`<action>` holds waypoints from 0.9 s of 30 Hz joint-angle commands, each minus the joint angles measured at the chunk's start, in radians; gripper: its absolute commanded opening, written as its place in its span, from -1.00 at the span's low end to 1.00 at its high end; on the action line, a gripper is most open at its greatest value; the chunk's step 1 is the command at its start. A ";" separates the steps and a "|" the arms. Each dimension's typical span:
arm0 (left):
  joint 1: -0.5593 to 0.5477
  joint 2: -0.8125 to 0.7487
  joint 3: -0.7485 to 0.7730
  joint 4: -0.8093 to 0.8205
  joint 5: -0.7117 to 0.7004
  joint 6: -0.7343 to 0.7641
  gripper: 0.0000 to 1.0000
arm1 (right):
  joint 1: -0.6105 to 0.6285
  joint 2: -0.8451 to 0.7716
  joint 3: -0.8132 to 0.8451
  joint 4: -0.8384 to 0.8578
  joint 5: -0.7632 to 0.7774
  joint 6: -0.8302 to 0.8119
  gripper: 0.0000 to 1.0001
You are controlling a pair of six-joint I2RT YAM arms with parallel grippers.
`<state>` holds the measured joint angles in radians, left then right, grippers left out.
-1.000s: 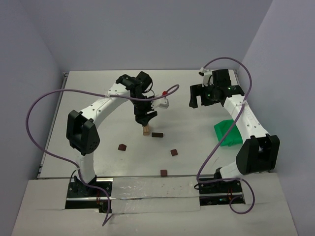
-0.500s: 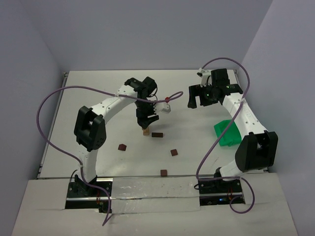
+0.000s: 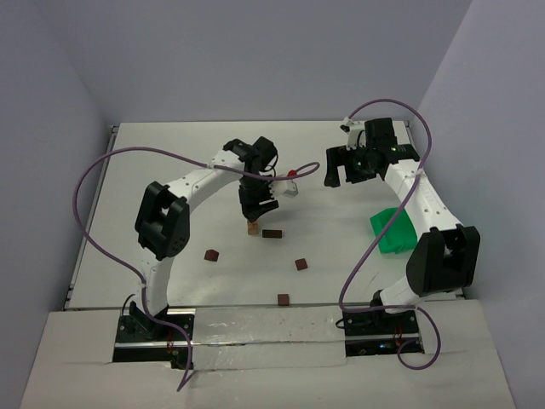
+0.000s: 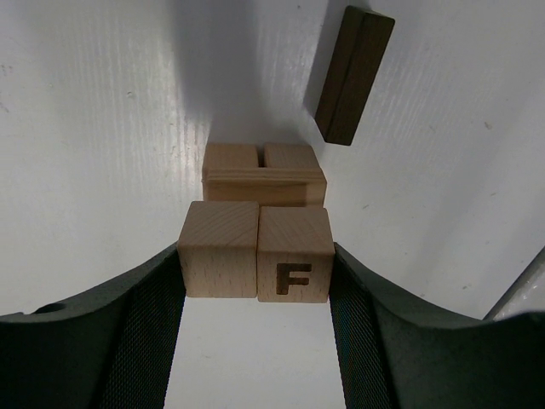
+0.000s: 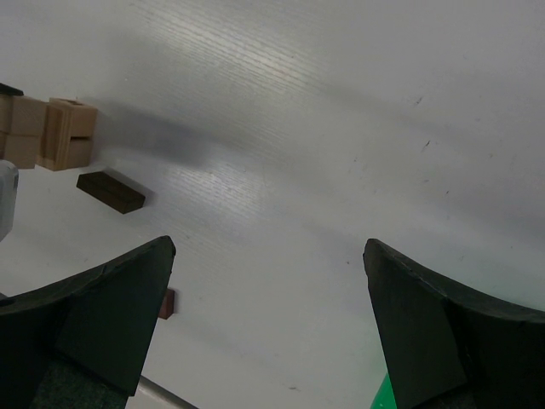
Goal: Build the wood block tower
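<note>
My left gripper [image 3: 255, 209] is shut on two light tan cubes held side by side, a plain one [image 4: 218, 249] and one marked F [image 4: 294, 256], pinched between both fingers. Directly beneath them stands the wood block tower [image 4: 262, 175], two light cubes with a thin plank across their tops; it also shows in the overhead view [image 3: 253, 227]. I cannot tell whether the held cubes touch the plank. My right gripper [image 3: 347, 166] hangs open and empty over bare table at the back right, its wide gap [image 5: 268, 256] showing only the white surface.
A dark brown brick [image 3: 272, 233] lies just right of the tower. Three dark cubes lie nearer the front: [image 3: 210, 255], [image 3: 301, 264], [image 3: 283, 299]. A green plastic bin [image 3: 393, 231] sits by the right arm. A purple cable loops over each arm.
The left arm's elbow has swung to the right and its wrist has turned, bringing the held cubes closer over the tower. The right gripper has barely shifted.
</note>
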<state>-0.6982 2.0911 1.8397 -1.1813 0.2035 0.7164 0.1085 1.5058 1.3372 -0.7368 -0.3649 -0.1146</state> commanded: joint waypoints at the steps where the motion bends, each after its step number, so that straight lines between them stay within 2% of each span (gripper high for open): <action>1: -0.015 -0.015 -0.005 0.056 -0.037 -0.023 -0.53 | 0.003 0.007 0.048 -0.009 -0.017 -0.010 0.99; 15: -0.036 -0.061 -0.073 0.094 -0.058 -0.040 -0.42 | 0.003 0.007 0.046 -0.013 -0.021 -0.010 0.99; 27: -0.037 -0.078 -0.097 0.121 -0.059 -0.040 -0.13 | 0.003 0.009 0.050 -0.017 -0.022 -0.007 0.99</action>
<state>-0.7261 2.0588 1.7329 -1.0885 0.1406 0.6839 0.1085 1.5116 1.3373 -0.7449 -0.3734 -0.1143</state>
